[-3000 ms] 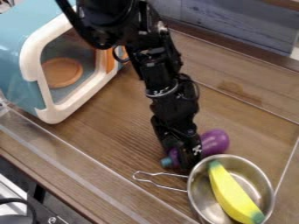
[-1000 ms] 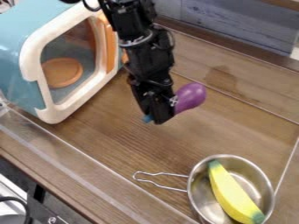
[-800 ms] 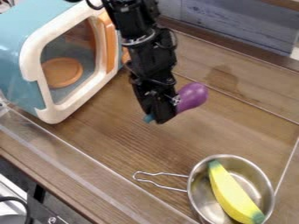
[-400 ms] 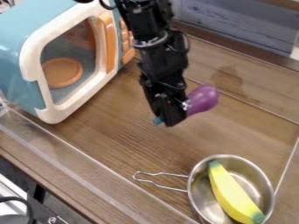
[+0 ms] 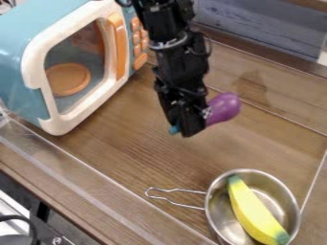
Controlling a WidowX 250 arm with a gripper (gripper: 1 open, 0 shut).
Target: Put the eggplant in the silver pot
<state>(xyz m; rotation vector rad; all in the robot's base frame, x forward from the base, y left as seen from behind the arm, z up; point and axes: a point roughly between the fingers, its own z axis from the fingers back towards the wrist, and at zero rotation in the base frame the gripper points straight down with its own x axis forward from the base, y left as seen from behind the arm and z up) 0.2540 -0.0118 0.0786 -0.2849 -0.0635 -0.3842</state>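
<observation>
Wood-grain surface (image 5: 115,163), clear wall along the near edge; teal microwave (image 5: 57,67) at left. Fingers (image 5: 192,122) pinch the eggplant (image 5: 221,108) aloft mid-surface. Silver pot (image 5: 255,218), near right corner, holds a yellow banana (image 5: 253,214).

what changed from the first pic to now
The gripper, shut on the eggplant, lifted it off the table beside the pot and carried it up and away from the pot, then drifted slightly right in the picture. The pot, the banana inside it and the microwave stayed put.
</observation>
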